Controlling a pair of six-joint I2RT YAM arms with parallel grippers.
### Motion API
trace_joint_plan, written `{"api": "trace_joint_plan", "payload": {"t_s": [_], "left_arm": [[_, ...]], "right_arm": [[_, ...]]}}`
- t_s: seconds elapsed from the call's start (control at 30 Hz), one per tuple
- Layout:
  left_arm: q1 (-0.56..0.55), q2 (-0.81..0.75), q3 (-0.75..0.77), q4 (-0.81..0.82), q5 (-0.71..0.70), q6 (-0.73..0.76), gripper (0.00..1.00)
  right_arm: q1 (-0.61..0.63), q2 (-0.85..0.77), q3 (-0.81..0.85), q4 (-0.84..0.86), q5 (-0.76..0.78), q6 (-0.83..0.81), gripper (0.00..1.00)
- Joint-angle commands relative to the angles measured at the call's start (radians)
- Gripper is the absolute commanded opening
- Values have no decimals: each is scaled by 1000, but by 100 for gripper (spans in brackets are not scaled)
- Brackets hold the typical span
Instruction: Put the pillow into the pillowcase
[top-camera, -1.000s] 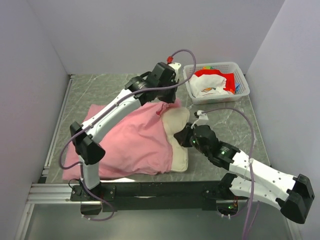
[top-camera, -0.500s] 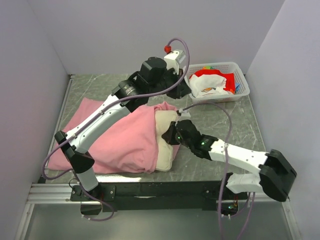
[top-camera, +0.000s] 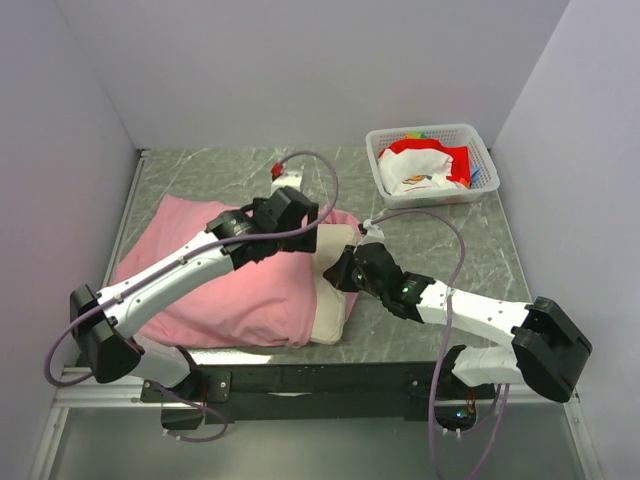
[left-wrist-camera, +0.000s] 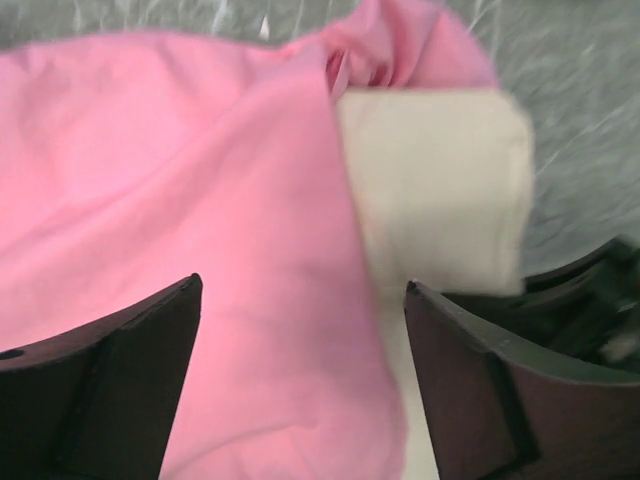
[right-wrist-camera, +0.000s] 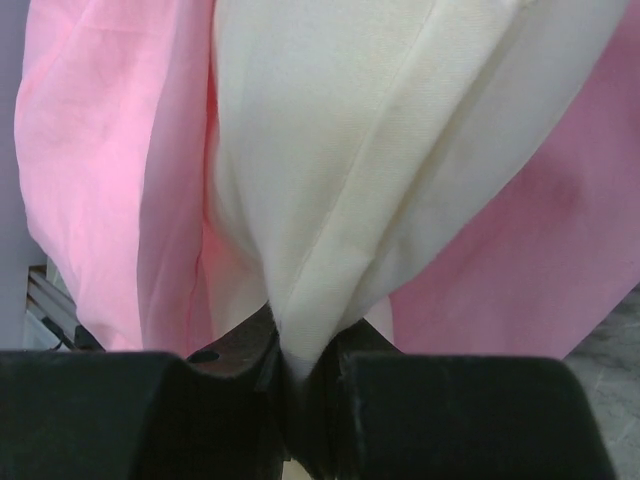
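Looking first at the right gripper (right-wrist-camera: 300, 368), we see its two fingers closed tight on a fold of the pillow (right-wrist-camera: 380, 150). The cream cloth is pinched into a narrow ridge between the jaws and runs up from there in a long crease. In that wrist view the pink pillowcase (right-wrist-camera: 90, 150) lies on both sides of the cream end.

The left gripper (left-wrist-camera: 300, 290) stands wide apart and holds nothing. Its dark fingers frame the pillowcase's edge, where pink meets cream. It sits over the cloth, but that view is blurred and we cannot tell how high it is or whether the fingertips touch the cloth.

From the top camera the pillow lies on the grey marbled table (top-camera: 200, 175), toward its near edge, with most of its length covered by the pillowcase. Only its right end shows, sticking out of the sack's mouth, right at the right gripper. The pink sack spreads to the left, puffed and wrinkled, and the left arm reaches across it from the near left corner. A bunched bit of pink rim sits at the far side of the cream end.

A white basket (top-camera: 430, 132) stands at the table's far right corner, well apart from the pillow. It holds white and red things. The white one bears a small mark, perhaps a logo, too small for us to read.
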Motion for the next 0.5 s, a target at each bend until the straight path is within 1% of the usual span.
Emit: {"api": "trace_joint_plan", "payload": {"t_s": [0.0, 0.1, 0.2, 0.3, 0.37, 0.4, 0.43, 0.47], "left_arm": [[-55, -28, -131, 24, -3, -31, 90], [-83, -22, -182, 39, 26, -50, 90], [-117, -37, -215, 117, 73, -39, 92], [-120, -2, -221, 120, 67, -34, 84], [-120, 33, -225, 117, 53, -22, 63], [-121, 44, -225, 114, 28, -16, 43], [-120, 58, -216, 108, 16, -5, 12], [-120, 63, -201, 103, 8, 4, 1]], "right_arm": [[-7, -24, 16, 74, 20, 27, 0], [-10, -33, 19, 71, 18, 30, 0], [-13, -38, 22, 74, 17, 32, 0], [-11, -36, 28, 64, 20, 29, 0], [-16, -44, 28, 62, 22, 32, 0], [-16, -44, 25, 62, 19, 30, 0], [-21, -50, 27, 61, 17, 30, 0], [-21, -52, 25, 59, 17, 29, 0]]}}
